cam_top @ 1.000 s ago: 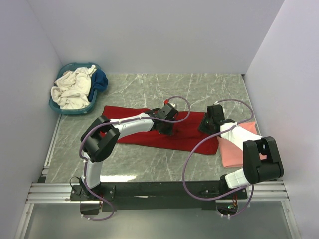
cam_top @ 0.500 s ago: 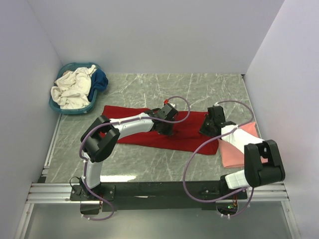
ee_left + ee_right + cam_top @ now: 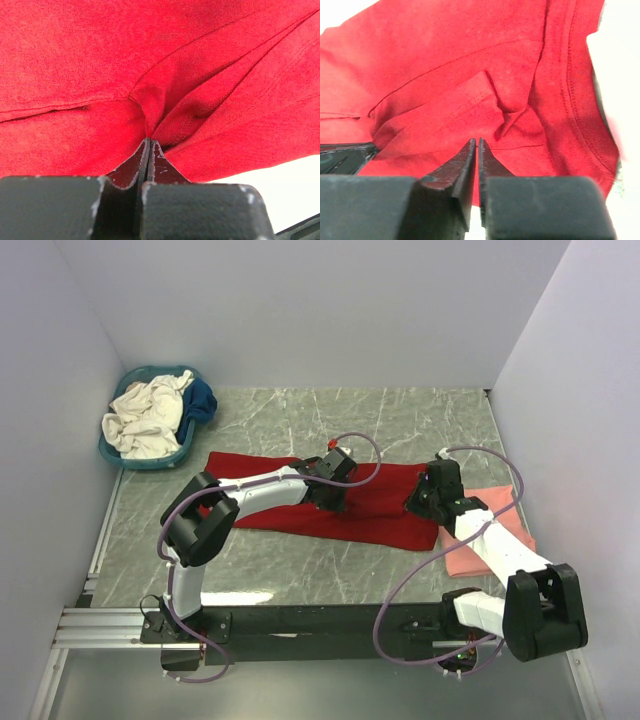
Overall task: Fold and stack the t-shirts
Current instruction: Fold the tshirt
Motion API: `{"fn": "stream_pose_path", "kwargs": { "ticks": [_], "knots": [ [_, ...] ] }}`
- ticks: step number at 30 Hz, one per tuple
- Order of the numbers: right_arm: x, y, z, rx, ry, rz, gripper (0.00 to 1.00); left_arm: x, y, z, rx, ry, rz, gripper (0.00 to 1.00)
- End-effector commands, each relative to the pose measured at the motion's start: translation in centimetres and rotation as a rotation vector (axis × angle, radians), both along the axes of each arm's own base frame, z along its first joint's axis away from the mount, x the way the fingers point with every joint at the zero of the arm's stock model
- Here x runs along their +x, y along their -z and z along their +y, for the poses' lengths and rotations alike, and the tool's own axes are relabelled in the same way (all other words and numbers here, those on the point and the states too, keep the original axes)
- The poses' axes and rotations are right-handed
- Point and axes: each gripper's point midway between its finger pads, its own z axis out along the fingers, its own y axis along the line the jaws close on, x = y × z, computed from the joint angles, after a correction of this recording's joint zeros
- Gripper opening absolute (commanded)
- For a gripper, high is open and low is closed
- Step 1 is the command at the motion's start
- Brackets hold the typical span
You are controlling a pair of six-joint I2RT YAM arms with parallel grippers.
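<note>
Altogether four shirts: one red t-shirt flat mid-table, one pink t-shirt touching its right end, one cream t-shirt and one dark blue t-shirt in the teal basket. Left gripper is clamped on a red fold mid-shirt. Right gripper is empty above the red shirt's right part.

green marble table carries a red shirt, pink shirt, teal basket.

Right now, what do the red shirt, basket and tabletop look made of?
Red shirt: soft matte knit cloth; it creases and shows stitched seams. Basket: probably teal plastic, smooth moulded rim. Tabletop: grey-green marble pattern with pale veins; stone or laminate, cannot tell.
</note>
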Motion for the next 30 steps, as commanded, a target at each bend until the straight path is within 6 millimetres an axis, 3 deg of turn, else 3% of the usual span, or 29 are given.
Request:
{"fn": "stream_pose_path", "kwargs": {
  "ticks": [1,3,7,19,30],
  "knots": [
    [0.0,0.3,-0.9,-0.036,0.017,0.012,0.18,0.5,-3.1,-0.6,-0.044,0.003,-0.063,0.01],
    [0.6,0.6,-1.0,-0.036,0.023,0.023,0.32,0.5,-3.0,-0.7,-0.047,0.005,-0.058,0.01],
    [1.7,1.1,-1.0,-0.035,0.020,0.048,0.38,0.6,-3.0,-0.8,-0.051,0.007,-0.058,0.01],
    [2.5,2.3,-0.4,-0.002,0.016,0.069,0.36,0.7,-3.0,-0.9,-0.047,0.008,-0.060,0.01],
    [2.9,1.7,0.1,0.023,0.007,0.054,0.34,0.7,-2.8,-1.0,-0.043,0.010,-0.057,0.01]
  ]
}}
